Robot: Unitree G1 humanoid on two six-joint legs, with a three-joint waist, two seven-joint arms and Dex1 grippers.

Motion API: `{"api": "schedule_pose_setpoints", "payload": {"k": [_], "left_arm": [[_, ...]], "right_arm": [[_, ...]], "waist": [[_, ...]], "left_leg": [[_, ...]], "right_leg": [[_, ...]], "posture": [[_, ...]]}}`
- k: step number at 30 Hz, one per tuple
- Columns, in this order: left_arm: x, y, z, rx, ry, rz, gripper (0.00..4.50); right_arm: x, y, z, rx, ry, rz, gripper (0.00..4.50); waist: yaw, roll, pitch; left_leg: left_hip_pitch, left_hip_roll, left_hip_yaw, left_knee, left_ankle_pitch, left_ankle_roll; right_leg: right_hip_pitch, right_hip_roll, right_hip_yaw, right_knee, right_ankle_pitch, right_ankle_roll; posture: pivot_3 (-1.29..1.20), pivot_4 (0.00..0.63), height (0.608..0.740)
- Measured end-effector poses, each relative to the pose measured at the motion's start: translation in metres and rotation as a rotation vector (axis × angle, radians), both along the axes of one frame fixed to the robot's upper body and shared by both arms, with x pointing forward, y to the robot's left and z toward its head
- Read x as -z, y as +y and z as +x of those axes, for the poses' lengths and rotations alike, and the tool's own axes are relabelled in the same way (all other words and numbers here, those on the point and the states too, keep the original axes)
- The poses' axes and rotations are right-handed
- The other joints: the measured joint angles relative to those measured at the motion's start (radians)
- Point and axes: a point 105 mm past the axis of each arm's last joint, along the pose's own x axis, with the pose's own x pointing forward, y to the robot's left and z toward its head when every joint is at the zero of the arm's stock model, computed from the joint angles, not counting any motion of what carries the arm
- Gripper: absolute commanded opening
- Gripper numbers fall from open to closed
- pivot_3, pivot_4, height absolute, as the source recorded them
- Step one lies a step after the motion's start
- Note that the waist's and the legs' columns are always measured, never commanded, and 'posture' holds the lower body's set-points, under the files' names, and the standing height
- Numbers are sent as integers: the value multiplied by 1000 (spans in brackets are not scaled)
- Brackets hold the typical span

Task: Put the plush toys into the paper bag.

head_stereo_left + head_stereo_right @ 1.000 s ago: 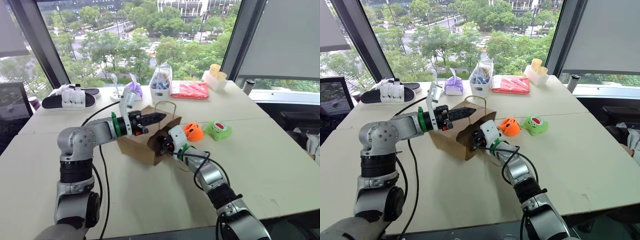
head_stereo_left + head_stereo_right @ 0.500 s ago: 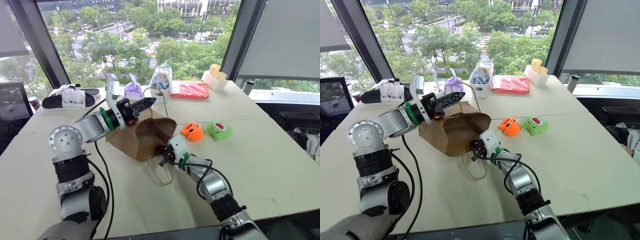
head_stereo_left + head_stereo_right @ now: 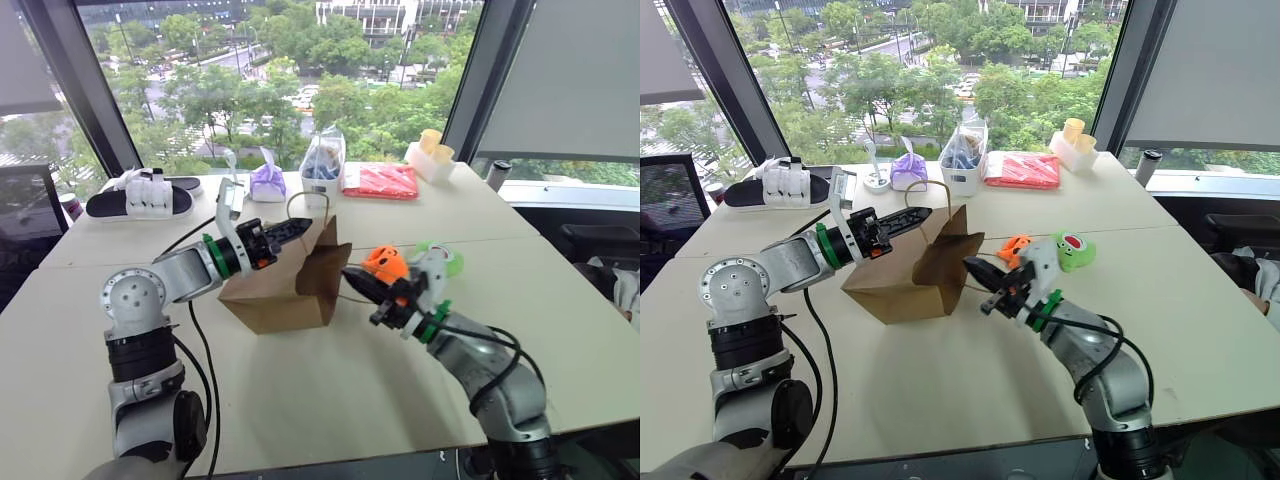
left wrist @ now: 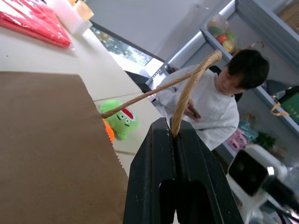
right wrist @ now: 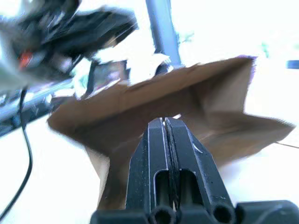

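Note:
The brown paper bag (image 3: pixel 275 295) lies on its side in the middle of the table, its mouth pulled open. My left gripper (image 3: pixel 300 228) is above its far side, shut on the bag's twisted loop handle (image 4: pixel 187 88). Just right of the bag, my right gripper (image 3: pixel 352 277) is shut and raised off the table, and a thin strand of the near handle runs behind it. The orange plush toy (image 3: pixel 385 262) and the green plush toy (image 3: pixel 1072 250) lie on the table right of the bag, behind my right hand, which partly hides the green one.
Along the far edge are a purple tied pouch (image 3: pixel 267 180), a clear bag of items (image 3: pixel 322 160), a red flat packet (image 3: pixel 380 180) and a tub with yellow cups (image 3: pixel 430 152). A black-and-white device (image 3: pixel 140 195) lies far left. A seated person (image 4: pixel 210 112) is beyond the table.
The bag still lies on its side, its mouth now facing right. My right gripper rose off the table and drew back to the right. My left gripper kept its hold on the handle.

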Motion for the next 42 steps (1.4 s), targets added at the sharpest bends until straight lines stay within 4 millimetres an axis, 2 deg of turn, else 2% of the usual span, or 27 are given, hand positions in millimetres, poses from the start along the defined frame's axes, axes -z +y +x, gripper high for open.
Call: {"api": "schedule_pose_setpoints", "payload": {"k": [2, 3, 5, 6, 10, 12, 13, 17, 20, 23, 25, 27, 31, 33, 34, 39, 42], "left_arm": [[4, 0, -1, 3, 10, 9, 12], [7, -1, -1, 7, 18, 14, 1], [11, 0, -2, 7, 27, 27, 0], [11, 0, -2, 10, 27, 29, 0], [11, -4, -3, 26, 14, 38, 0], [12, -6, -3, 34, 12, 41, 0], [11, -6, -3, 34, 10, 40, 0], [11, -6, -2, 31, 1, 48, 0], [10, -6, -2, 26, -4, 46, 0], [8, -5, -1, 15, -13, 41, 0], [6, -5, 0, 10, -15, 23, 0], [3, -6, 0, 13, -16, -16, 0], [-2, -3, 1, 1, -27, -17, 0], [-3, -1, 2, -9, -34, -18, 0], [-3, 0, 2, -10, -36, -18, 0], [-3, -1, 1, -2, -39, -12, 0], [0, -5, 0, 22, -38, -4, 0]], "right_arm": [[-10, -30, 24, 151, -6, 19, 0], [-13, -46, 34, 222, -9, 21, 259], [-9, -62, 49, 314, 3, -29, 862], [-3, -67, 56, 339, 24, -73, 1377], [31, -68, 85, 387, 149, -226, 3352], [34, -66, 97, 391, 195, -246, 4244], [32, -65, 102, 389, 203, -246, 4384], [24, -52, 113, 312, 213, -284, 4384], [40, -49, 118, 292, 276, -366, 4384], [64, -54, 122, 303, 358, -437, 4384], [76, -58, 123, 314, 391, -472, 3860], [82, -58, 124, 313, 405, -490, 3059], [77, -55, 128, 313, 380, -509, 978], [77, -56, 128, 315, 376, -513, 219], [76, -56, 128, 315, 369, -516, 8], [66, -60, 128, 304, 315, -500, 8], [34, -78, 126, 293, 192, -504, 8]], "waist": [[1, 0, 0], [1, 0, 0], [1, 0, 0], [1, 0, 0], [-6, 0, 0], [-7, 0, 0], [-7, 0, 0], [-7, 0, 0], [-3, 0, 0], [-4, 0, 0], [-6, 0, 0], [-7, 0, 0], [-8, 0, 0], [-8, 0, 0], [-8, 0, 0], [-6, 0, 0], [-3, 0, 0]], "left_leg": [[1, 0, 1, 0, 0, 0], [1, 0, 1, 0, 0, 0], [1, 0, 1, -2, 0, 0], [1, 0, 1, -2, 0, 0], [1, 0, 4, -5, 0, 0], [0, 0, 4, -5, 1, -1], [0, 0, 4, -5, 1, -1], [1, 0, 4, -7, 1, -1], [0, 0, 4, -7, 1, -1], [0, 0, 4, -7, 1, -1], [0, 0, 4, -7, 1, -1], [0, 0, 4, -7, 1, -1], [0, 0, 4, -7, 1, -1], [0, 0, 4, -7, 1, -1], [0, 0, 4, -7, 1, -1], [0, 0, 4, -7, 1, -1], [-1, 0, 4, -7, 1, -1]], "right_leg": [[0, 0, 1, 0, 0, 0], [0, 0, 1, 0, 0, 0], [0, 0, 1, 0, 0, 0], [-1, 0, 1, 0, 0, 0], [-3, -1, 4, 0, 0, 0], [-4, -1, 4, 0, 0, 0], [-4, -1, 4, 0, 0, 0], [-4, -1, 4, -1, 0, 0], [-3, -1, 4, -2, 0, 0], [-3, -1, 4, -2, 0, 0], [-4, -1, 4, -2, 0, 0], [-4, -1, 4, -2, 0, 0], [-4, -1, 4, -2, 0, 0], [-4, -1, 4, -2, 0, 0], [-4, -1, 4, -2, 0, 0], [-4, -1, 4, -2, 0, 0], [-4, -1, 4, -2, 0, 0]], "posture": [[0, 150, 740], [0, 150, 740], [0, 150, 740], [0, 150, 740], [0, 150, 740], [0, 150, 740], [0, 150, 740], [0, 150, 740], [0, 150, 740], [0, 150, 740], [0, 150, 740], [0, 150, 740], [0, 150, 740], [0, 150, 740], [0, 150, 740], [0, 150, 740], [0, 150, 740]]}}
